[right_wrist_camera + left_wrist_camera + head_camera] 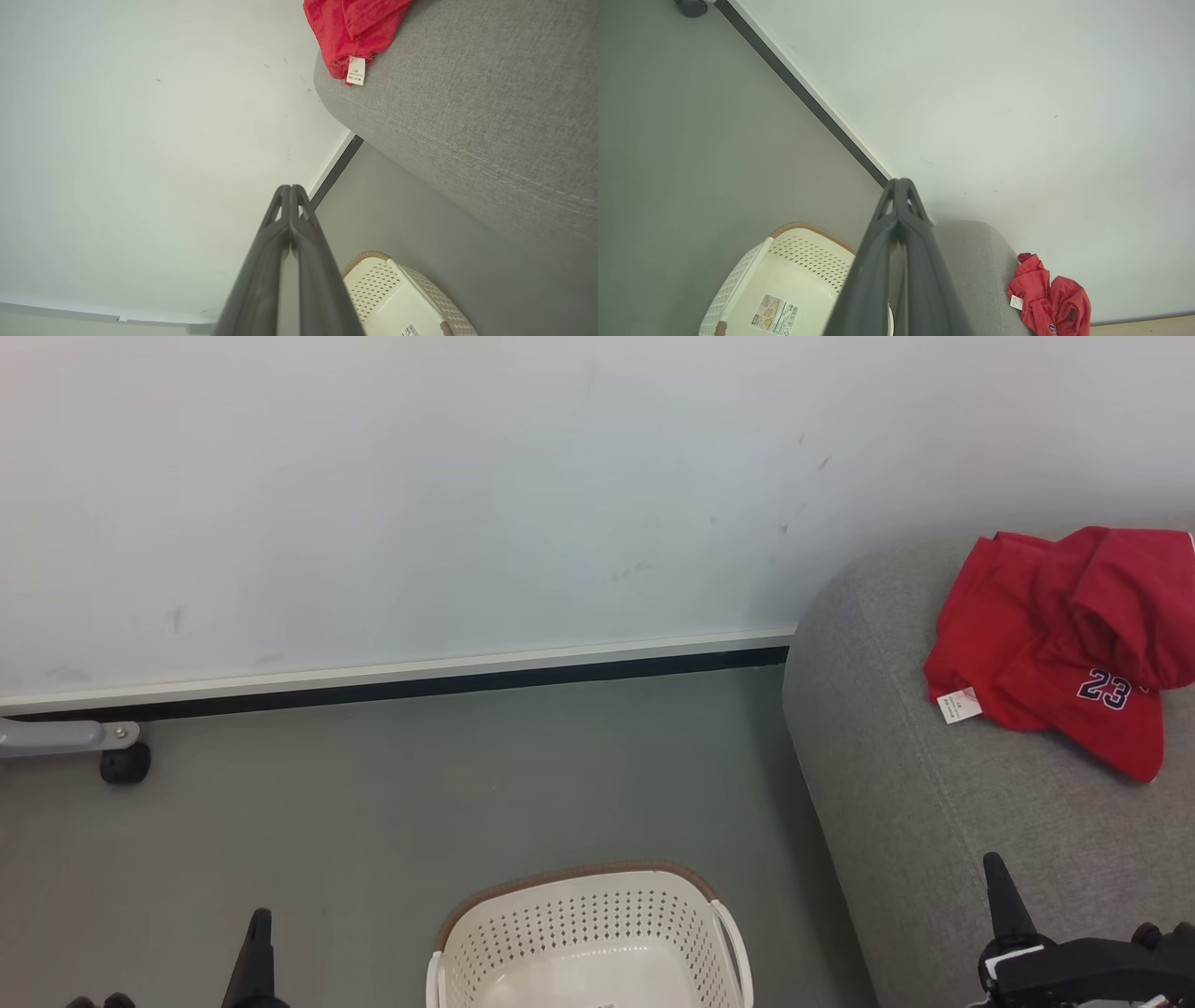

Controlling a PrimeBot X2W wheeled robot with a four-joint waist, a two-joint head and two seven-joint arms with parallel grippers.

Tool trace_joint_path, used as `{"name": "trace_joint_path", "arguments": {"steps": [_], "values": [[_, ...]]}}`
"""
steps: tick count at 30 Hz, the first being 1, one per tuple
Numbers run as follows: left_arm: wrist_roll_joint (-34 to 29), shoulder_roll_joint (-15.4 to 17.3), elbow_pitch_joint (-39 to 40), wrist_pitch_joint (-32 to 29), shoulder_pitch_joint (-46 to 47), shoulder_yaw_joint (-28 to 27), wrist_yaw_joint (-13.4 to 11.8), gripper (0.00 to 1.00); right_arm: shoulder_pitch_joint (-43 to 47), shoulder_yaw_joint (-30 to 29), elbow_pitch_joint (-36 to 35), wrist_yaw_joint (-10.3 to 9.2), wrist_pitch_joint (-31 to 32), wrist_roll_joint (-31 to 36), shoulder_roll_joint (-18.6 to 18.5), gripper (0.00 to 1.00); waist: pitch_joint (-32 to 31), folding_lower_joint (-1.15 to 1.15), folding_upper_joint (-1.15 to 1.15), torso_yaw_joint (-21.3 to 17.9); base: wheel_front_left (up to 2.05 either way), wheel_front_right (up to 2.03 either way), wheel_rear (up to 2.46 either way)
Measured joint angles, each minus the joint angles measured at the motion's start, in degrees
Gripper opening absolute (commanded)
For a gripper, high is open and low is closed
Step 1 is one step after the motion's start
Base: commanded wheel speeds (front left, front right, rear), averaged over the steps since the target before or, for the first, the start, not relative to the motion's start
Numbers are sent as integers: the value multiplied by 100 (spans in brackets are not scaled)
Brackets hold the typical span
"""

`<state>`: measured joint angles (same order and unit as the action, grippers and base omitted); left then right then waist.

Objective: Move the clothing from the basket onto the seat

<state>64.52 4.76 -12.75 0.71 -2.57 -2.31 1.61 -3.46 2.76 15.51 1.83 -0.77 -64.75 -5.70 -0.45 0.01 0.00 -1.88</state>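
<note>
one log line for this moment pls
clothing: on seat | basket: no clothing seen inside | left gripper: shut, empty | right gripper: shut, empty

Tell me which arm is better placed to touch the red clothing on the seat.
Right, probably: the right gripper hangs over the seat, near the clothing; the left gripper is past the basket, over the floor.

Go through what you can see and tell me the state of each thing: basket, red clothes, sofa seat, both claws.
clothing: crumpled in a heap on the seat, white tag showing.
basket: upright on the floor, no clothing in the part that shows.
seat: carries the clothing near its rounded corner.
left claw: shut, holding nothing.
right claw: shut, holding nothing.
</note>
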Motion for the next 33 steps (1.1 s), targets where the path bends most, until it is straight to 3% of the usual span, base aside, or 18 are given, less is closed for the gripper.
{"name": "trace_joint_path", "arguments": {"steps": [33], "values": [[2156,-174,-341,-575,542,-241,449,0,-112,-840,134,408,586,-2160,247,0,45,-1,0,153,0,0,0]]}}
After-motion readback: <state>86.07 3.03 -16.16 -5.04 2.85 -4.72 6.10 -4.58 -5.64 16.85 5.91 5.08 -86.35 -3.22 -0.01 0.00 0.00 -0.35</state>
